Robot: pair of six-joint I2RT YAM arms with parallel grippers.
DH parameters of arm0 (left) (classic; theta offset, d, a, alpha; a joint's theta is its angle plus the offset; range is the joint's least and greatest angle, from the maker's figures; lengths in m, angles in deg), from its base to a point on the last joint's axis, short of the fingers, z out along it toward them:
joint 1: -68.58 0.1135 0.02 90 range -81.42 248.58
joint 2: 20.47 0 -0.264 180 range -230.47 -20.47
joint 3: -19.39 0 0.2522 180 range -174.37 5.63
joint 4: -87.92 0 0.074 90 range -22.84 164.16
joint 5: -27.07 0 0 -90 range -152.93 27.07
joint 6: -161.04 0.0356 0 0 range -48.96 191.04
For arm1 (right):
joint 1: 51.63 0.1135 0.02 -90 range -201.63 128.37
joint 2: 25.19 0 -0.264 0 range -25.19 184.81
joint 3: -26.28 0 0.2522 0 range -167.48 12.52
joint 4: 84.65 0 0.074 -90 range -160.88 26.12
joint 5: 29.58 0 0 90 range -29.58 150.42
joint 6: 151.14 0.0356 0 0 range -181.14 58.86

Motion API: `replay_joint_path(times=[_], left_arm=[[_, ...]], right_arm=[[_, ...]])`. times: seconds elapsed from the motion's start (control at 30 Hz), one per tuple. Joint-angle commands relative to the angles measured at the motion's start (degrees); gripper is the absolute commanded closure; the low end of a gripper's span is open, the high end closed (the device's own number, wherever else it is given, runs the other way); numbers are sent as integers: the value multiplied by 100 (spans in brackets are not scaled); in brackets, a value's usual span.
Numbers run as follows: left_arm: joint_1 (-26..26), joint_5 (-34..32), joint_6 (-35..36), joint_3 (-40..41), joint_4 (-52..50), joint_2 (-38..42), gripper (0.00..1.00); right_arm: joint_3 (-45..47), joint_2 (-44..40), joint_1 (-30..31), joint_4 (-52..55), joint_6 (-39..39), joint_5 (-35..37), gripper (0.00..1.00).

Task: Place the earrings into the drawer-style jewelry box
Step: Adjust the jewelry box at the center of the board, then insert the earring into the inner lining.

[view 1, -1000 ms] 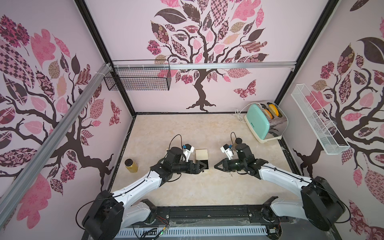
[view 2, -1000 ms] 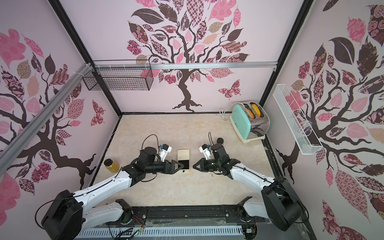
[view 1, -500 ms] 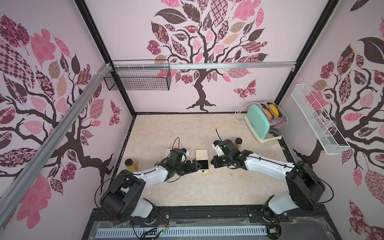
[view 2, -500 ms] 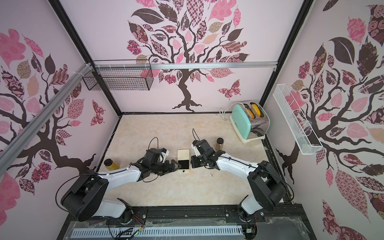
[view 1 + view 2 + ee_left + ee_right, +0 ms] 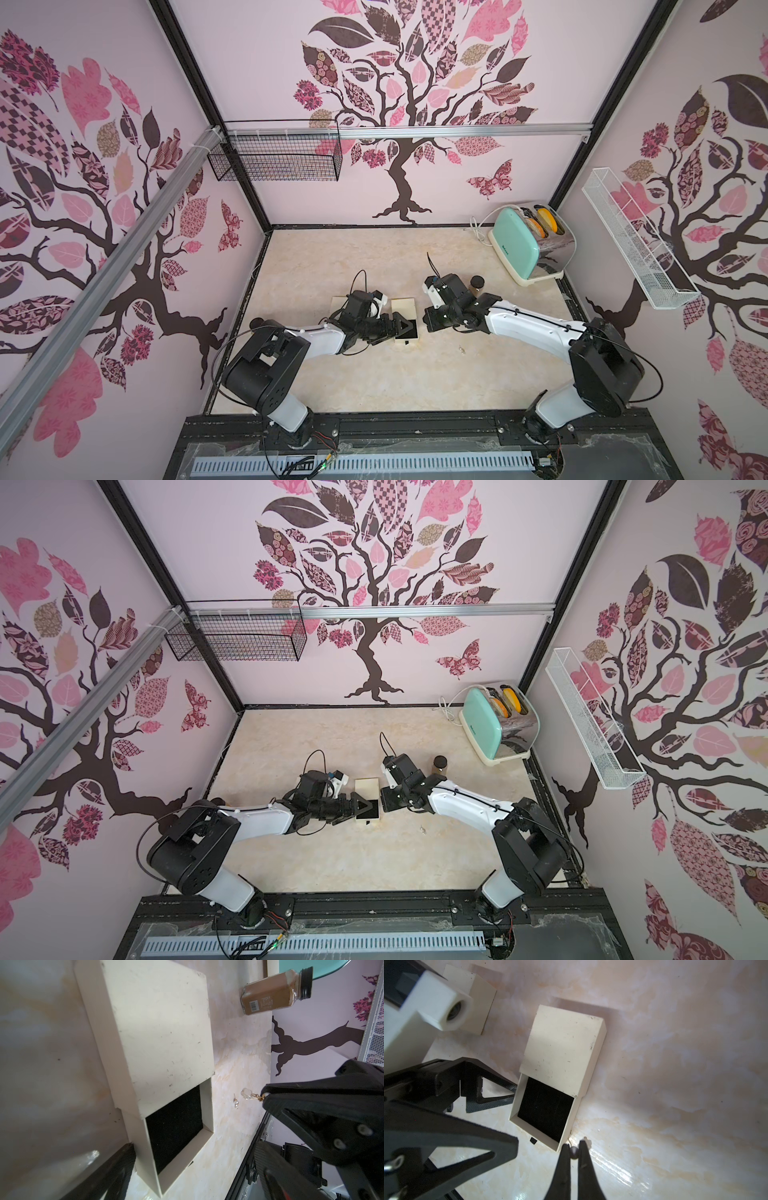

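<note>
I have right gripper (image 5: 264,1097) pinched shut on dangling earring (image 5: 246,1095), just beside open drawer (image 5: 208,1109); left gripper (image 5: 395,330) wide open at drawer's other side. I'd carry over black lining (image 5: 174,1126), lower, then release. On table (image 5: 239,1053), second earring (image 5: 298,1103) waits.

Glossy tabletop (image 5: 675,1064), matt box (image 5: 564,1043)

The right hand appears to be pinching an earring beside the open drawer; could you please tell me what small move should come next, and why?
Probably shift the right hand sideways until it is above the black lining of the drawer, before releasing. It is shut on a dangling earring, which hangs just outside the drawer's wall. The drawer is pulled out and looks empty.
</note>
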State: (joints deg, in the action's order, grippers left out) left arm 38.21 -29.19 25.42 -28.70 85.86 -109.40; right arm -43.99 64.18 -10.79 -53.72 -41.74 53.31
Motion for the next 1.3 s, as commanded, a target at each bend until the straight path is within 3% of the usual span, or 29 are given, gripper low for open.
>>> replay_joint_path(times=[0.0,0.17,0.37,0.7,1.27], left_arm=[[220,-190,208,-35,-1002,640,4],[611,-836,672,-260,-2686,1324,2],[742,-1199,915,-468,-3471,1422,2],[743,-1001,704,-385,-3535,1263,2],[743,-1055,717,-313,-3497,1335,2]], right_arm=[[-581,268,326,669,-7,777,96],[-1524,1087,783,1598,129,1826,97],[-2124,1643,1024,1806,257,1969,97],[-2781,2228,1297,2243,328,2071,98],[-2949,2477,1418,2203,395,2064,98]])
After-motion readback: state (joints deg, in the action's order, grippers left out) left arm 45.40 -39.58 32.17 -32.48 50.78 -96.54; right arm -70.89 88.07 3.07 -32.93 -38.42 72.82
